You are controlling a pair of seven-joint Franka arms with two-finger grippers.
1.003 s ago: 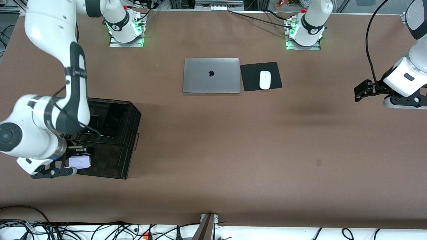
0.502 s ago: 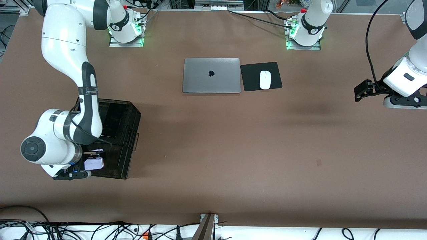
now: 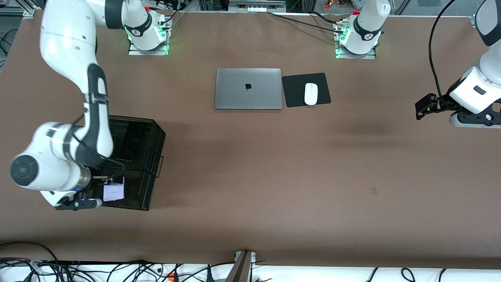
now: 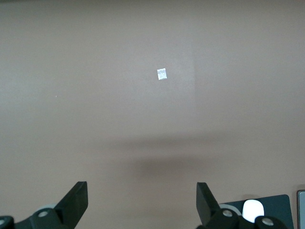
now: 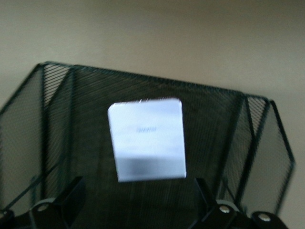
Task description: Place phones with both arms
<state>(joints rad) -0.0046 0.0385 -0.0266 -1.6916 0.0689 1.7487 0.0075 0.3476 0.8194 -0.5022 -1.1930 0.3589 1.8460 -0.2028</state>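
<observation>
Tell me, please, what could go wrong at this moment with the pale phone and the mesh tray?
The pale phone sits beyond the open fingers of the right gripper in the black mesh tray; lifting carelessly might clip it. It seems tilted and could slide. The left gripper, open, waits over bare table.

Brown table [image 3: 274,176], tangled cables [image 3: 117,272] along its camera-side edge.

Black wire-mesh tray [image 3: 150,156], smooth pale phone [image 3: 114,192], matt brown tabletop [image 3: 274,176]
</observation>
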